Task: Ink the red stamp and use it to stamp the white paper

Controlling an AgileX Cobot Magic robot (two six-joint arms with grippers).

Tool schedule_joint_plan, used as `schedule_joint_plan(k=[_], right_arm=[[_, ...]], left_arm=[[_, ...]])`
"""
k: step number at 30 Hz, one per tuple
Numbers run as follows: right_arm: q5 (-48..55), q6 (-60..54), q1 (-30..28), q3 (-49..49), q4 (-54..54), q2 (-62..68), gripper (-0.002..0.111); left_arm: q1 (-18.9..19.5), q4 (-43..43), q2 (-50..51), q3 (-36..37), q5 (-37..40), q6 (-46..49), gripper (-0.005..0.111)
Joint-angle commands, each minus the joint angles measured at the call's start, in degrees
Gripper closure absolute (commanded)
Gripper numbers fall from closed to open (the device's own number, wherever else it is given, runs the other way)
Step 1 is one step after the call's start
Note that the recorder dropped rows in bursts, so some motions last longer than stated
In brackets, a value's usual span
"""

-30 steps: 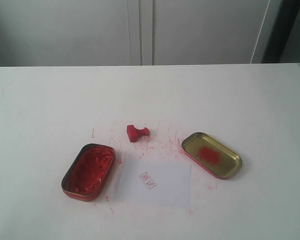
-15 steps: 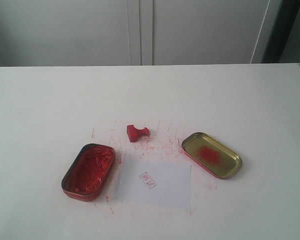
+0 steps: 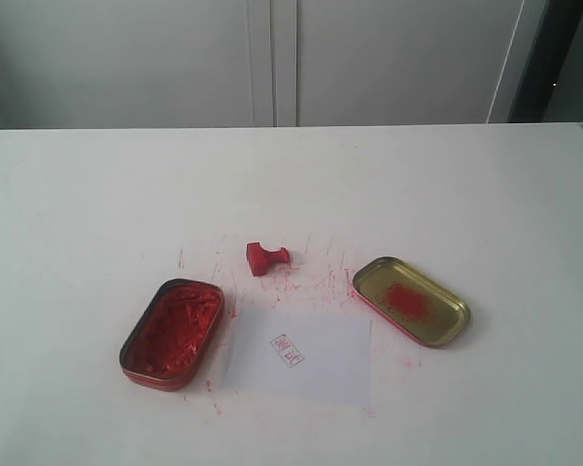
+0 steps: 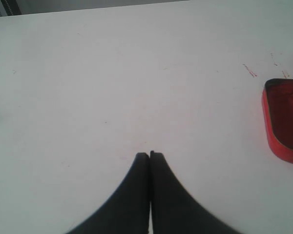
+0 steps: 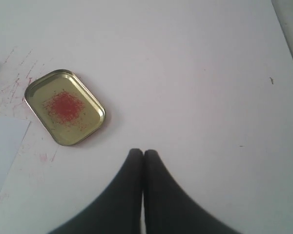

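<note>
The red stamp [image 3: 265, 257] lies on its side on the white table, behind the white paper [image 3: 301, 357], which carries a small red imprint [image 3: 287, 350]. A corner of the white paper [image 5: 5, 146] also shows in the right wrist view. Neither gripper appears in the exterior view. In the left wrist view my left gripper [image 4: 149, 155] hangs shut and empty over bare table, well away from the ink tin. My right gripper [image 5: 143, 152] is shut and empty too, over bare table beside the gold lid.
The tin of lumpy red ink paste [image 3: 172, 332] [image 4: 284, 121] sits left of the paper. The gold tin lid with a red smear [image 3: 411, 300] [image 5: 64, 107] sits to the paper's right. Red ink flecks [image 3: 321, 267] mark the table around the stamp. White cabinet doors [image 3: 272, 58] stand behind.
</note>
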Motion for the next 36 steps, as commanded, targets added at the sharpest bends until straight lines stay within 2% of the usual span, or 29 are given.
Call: schedule_joint_plan(k=[1,19,36], right_arm=[[-0.9,0.2,-0.2,0.1,-0.1,-0.2,0.108],[-0.8,0.2,-0.2,1.0,-0.1,-1.2,0.108],[-0.9,0.2,-0.2,7.9,-0.1,-16.2,0.108]], left_arm=[[0.1,0.0,-0.2,0.2,0.1,-0.1,0.107],[0.1,0.0,-0.2,0.2,0.1,-0.1,0.107],[0.1,0.0,-0.2,0.2,0.1,-0.1,0.107]])
